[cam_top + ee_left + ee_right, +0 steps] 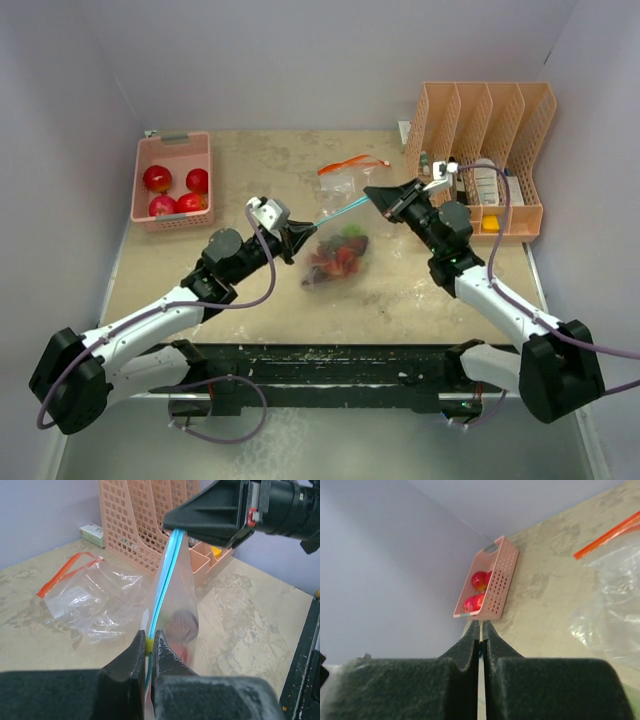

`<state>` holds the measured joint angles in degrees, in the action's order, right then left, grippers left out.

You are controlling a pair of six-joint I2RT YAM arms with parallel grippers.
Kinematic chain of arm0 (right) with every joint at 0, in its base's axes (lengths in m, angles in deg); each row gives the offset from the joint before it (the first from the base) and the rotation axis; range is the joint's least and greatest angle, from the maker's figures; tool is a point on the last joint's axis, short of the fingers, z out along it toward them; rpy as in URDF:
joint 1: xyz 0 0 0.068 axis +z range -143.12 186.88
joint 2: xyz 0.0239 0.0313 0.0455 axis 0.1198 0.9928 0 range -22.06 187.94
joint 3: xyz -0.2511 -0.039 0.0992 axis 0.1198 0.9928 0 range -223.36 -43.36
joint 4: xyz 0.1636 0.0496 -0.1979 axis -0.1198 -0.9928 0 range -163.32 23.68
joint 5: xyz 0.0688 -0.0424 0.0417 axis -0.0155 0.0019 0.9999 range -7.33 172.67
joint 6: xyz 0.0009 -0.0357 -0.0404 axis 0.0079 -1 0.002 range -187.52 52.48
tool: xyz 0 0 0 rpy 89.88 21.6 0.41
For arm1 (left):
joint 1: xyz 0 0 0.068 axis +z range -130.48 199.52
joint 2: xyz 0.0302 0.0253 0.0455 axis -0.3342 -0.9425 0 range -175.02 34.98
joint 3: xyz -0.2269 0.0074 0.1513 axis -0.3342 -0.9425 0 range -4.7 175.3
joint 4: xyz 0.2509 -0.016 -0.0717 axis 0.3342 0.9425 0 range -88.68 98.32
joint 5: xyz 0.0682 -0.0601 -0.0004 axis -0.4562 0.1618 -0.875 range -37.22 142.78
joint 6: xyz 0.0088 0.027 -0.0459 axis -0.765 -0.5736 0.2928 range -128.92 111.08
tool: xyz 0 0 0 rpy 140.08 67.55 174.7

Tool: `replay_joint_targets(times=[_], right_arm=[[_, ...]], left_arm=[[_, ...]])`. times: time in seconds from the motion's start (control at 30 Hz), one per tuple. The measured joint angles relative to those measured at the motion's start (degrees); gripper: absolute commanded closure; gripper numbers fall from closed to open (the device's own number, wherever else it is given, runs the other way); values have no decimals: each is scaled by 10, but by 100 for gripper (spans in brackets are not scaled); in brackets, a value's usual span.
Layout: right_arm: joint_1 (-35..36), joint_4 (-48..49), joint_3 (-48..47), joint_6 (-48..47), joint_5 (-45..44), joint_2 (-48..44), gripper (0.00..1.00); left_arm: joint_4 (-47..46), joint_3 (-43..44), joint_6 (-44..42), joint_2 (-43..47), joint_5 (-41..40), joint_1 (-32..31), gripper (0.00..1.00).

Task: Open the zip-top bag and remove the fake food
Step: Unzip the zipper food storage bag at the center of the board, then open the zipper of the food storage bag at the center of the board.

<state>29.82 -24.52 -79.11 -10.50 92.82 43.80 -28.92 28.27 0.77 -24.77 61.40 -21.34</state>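
From above, the left arm is reaching forward and inward over the table (420,290), its left gripper (297,241) clamping one end of the blue zip strip (335,212) of the zip-top bag (345,262). The right arm is bending in from the other side, with the right gripper (383,199) pinching the strip's far end, so the strip is running taut between them and the bag is hanging below it, its bottom resting on the table. The fake food (338,256) is sitting inside as a red and dark heap. A pink basket (172,141) at far left is holding red apple-like balls (157,178); an empty bag (352,175) and a peach file rack (480,110) are lying farther back. In the left wrist view, the fingers are squeezing a yellow slider (149,644) on the strip, almost closed. In the right wrist view, the fingers are pressing together on a thin pale edge.
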Motion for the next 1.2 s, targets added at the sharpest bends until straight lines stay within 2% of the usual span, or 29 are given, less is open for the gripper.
replay_joint_targets(times=[0.2, 0.37, 0.67, 0.8, 0.93, 1.07, 1.2], right_arm=[[-75, -10, -20, 4, 40, 2, 100], [-123, -7, -21, 16, 74, 16, 100], [-152, -17, -39, 19, 118, 47, 100], [-153, -16, -40, 17, 129, 47, 100], [-148, -32, -59, 2, 120, 47, 100], [-99, -78, -114, -52, 51, 47, 100], [-40, -80, -138, -82, 11, 43, 100]], left_arm=[[41, -3, 2, 33, -6, 2, 100], [68, -36, 4, 95, -22, 3, 100], [118, -47, 8, 131, -35, 3, 100], [124, -52, 9, 151, -36, 3, 100], [125, -47, 12, 134, -36, 3, 100], [128, -18, 12, 84, -33, 7, 100], [119, 3, 14, 36, -23, 10, 100]])
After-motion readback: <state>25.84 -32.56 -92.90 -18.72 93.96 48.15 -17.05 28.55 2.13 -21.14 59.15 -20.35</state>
